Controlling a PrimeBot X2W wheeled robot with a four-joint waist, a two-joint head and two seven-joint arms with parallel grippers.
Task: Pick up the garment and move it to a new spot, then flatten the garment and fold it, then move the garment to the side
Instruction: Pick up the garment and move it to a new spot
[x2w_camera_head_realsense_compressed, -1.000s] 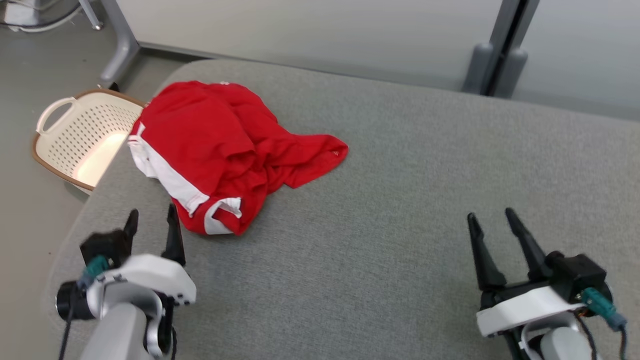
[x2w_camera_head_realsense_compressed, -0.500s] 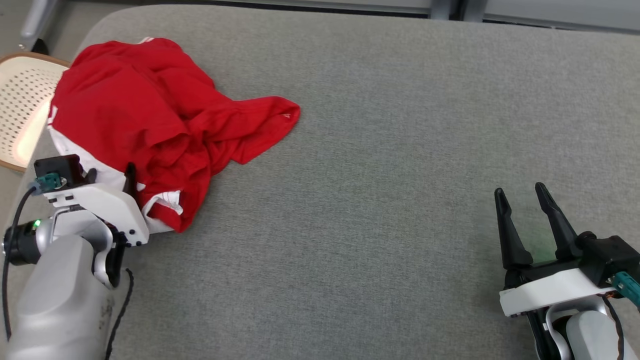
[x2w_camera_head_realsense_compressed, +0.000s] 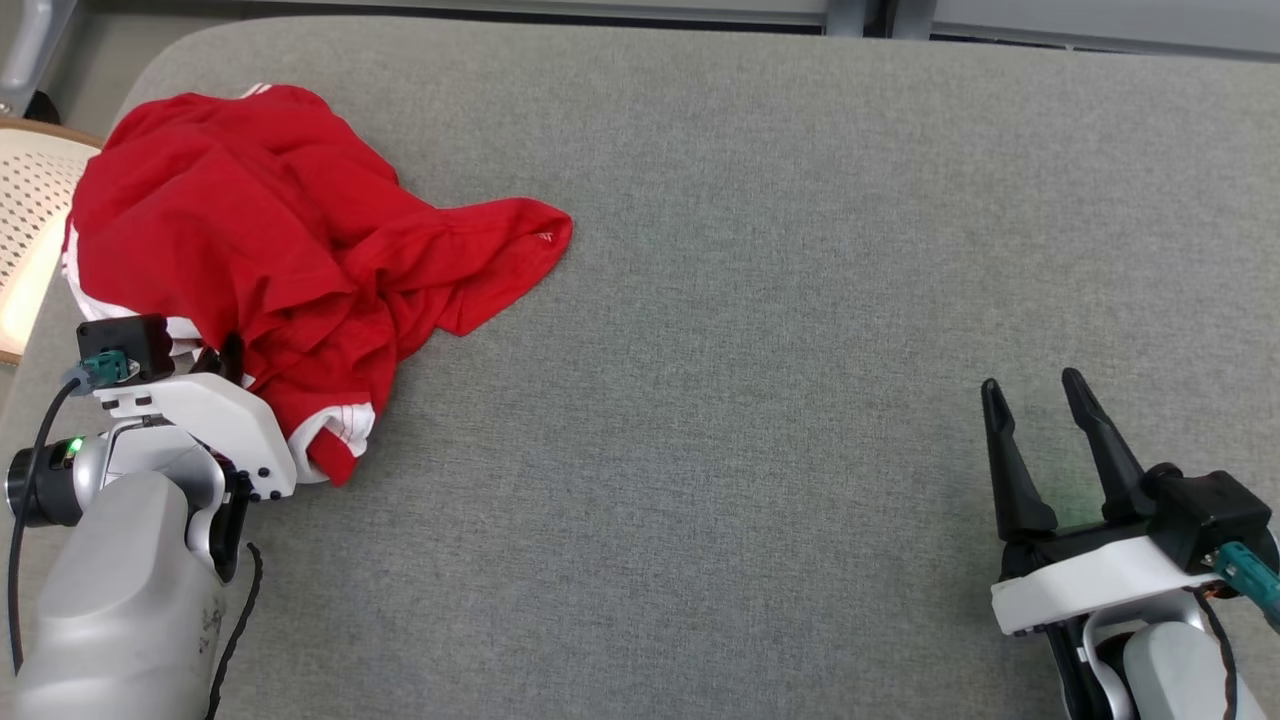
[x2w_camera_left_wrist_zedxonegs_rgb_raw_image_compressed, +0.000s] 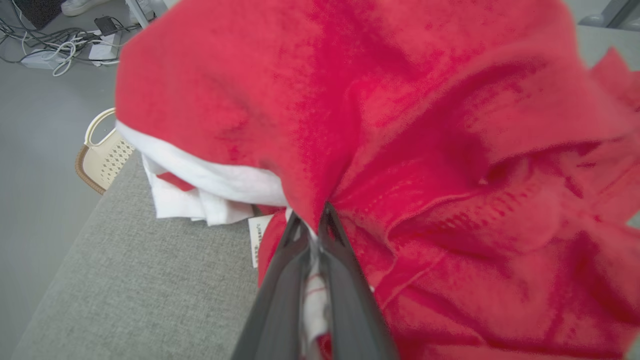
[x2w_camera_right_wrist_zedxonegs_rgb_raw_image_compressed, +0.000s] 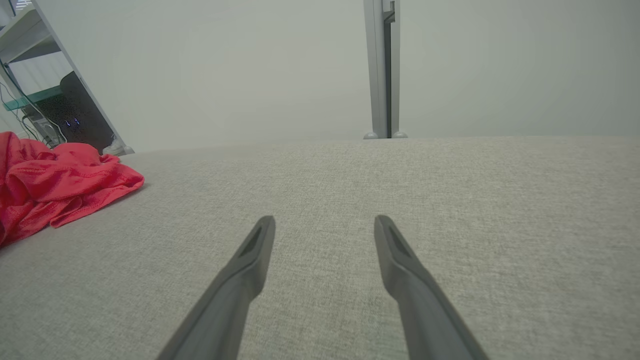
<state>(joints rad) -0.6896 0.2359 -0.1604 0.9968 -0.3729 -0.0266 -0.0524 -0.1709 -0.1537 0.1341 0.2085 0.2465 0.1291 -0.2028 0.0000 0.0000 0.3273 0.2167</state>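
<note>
The garment (x2w_camera_head_realsense_compressed: 260, 240) is a red shirt with white trim, crumpled in a heap at the far left of the grey padded table (x2w_camera_head_realsense_compressed: 750, 300). My left gripper (x2w_camera_head_realsense_compressed: 228, 358) is pushed into the heap's near edge and is shut on a fold of the garment (x2w_camera_left_wrist_zedxonegs_rgb_raw_image_compressed: 400, 150); its fingers (x2w_camera_left_wrist_zedxonegs_rgb_raw_image_compressed: 340, 280) pinch red and white cloth in the left wrist view. My right gripper (x2w_camera_head_realsense_compressed: 1035, 400) rests open over bare table at the lower right, far from the cloth. The right wrist view has the garment (x2w_camera_right_wrist_zedxonegs_rgb_raw_image_compressed: 55, 185) at its left edge and that gripper (x2w_camera_right_wrist_zedxonegs_rgb_raw_image_compressed: 324, 222) open with nothing between its fingers.
A cream perforated basket (x2w_camera_head_realsense_compressed: 25, 220) with a brown rim sits on the floor beside the table's left edge, also in the left wrist view as the basket (x2w_camera_left_wrist_zedxonegs_rgb_raw_image_compressed: 102, 155). Cables and power bricks (x2w_camera_left_wrist_zedxonegs_rgb_raw_image_compressed: 60, 45) lie on the floor beyond. A grey post (x2w_camera_right_wrist_zedxonegs_rgb_raw_image_compressed: 382, 70) stands behind the table.
My left gripper has gone from open in front of the garment to pushed into its near edge and shut on the cloth. The head camera tilted down. The right gripper stayed open.
</note>
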